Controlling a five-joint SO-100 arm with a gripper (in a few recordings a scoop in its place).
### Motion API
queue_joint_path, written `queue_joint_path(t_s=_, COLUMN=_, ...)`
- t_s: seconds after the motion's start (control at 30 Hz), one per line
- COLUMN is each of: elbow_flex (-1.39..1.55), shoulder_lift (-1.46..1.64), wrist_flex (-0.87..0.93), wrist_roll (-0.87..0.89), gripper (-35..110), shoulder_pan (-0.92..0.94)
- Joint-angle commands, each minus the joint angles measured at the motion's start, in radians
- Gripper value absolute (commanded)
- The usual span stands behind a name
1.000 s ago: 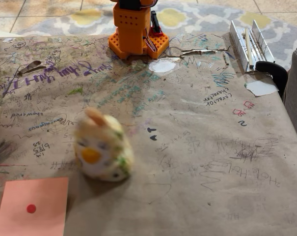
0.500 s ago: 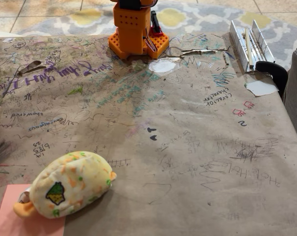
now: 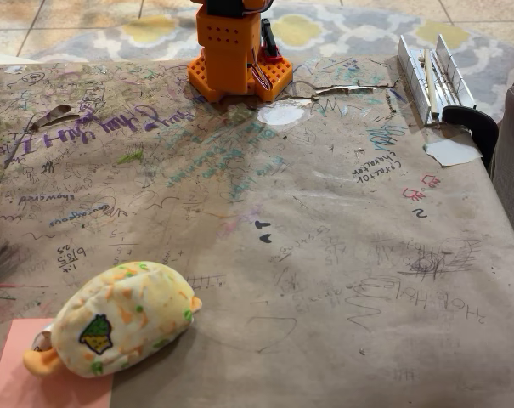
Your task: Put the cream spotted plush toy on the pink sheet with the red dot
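My base (image 3: 231, 51) stands orange at the far edge of the table (image 3: 341, 280), and that is the only part of me the fixed view catches; whether my pincer is spread or pressed together I cannot tell.

The plush (image 3: 125, 316) lies well away from my base, down at the near left corner of the picture. It is on its side, cream with orange and green speckles, a small green-yellow sticker mark facing the camera and an orange foot poking out at its lower left end. Its left part rests on the pink sheet (image 3: 19, 378), covering much of it; the right part of the toy hangs over onto the bare brown paper. The sheet's dot is hidden under the toy.

The table cover is brown paper scribbled all over with pen marks. Off to the right of my base, at the far right edge, lies a metal rail (image 3: 435, 76) with a black clamp (image 3: 476, 123) beside it.
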Motion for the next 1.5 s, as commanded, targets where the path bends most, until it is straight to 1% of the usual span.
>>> queue_joint_path(t_s=0.0, elbow_flex=-0.017, shoulder_lift=0.014, wrist_flex=0.037, wrist_roll=0.532, gripper=0, shoulder_pan=-0.005)
queue_joint_path(t_s=0.07, elbow_flex=-0.017, shoulder_lift=0.014, wrist_flex=0.175, wrist_roll=0.782, gripper=0, shoulder_pan=-0.005)
queue_joint_path(t_s=0.17, elbow_flex=-0.017, shoulder_lift=0.014, wrist_flex=0.411, wrist_roll=1.055, gripper=0, shoulder_pan=-0.015)
queue_joint_path(t_s=0.27, elbow_flex=-0.015, shoulder_lift=0.014, wrist_flex=0.56, wrist_roll=1.252, gripper=0, shoulder_pan=-0.034)
queue_joint_path(t_s=0.4, elbow_flex=-0.015, shoulder_lift=0.015, wrist_flex=0.744, wrist_roll=1.399, gripper=0, shoulder_pan=-0.075)
queue_joint_path(t_s=0.47, elbow_flex=-0.015, shoulder_lift=0.015, wrist_flex=0.845, wrist_roll=1.43, gripper=0, shoulder_pan=-0.097)
queue_joint_path(t_s=0.87, elbow_flex=-0.015, shoulder_lift=0.017, wrist_flex=0.851, wrist_roll=1.453, gripper=0, shoulder_pan=-0.048)
queue_joint_path(t_s=1.47, elbow_flex=-0.015, shoulder_lift=0.017, wrist_flex=0.851, wrist_roll=1.419, gripper=0, shoulder_pan=-0.084)
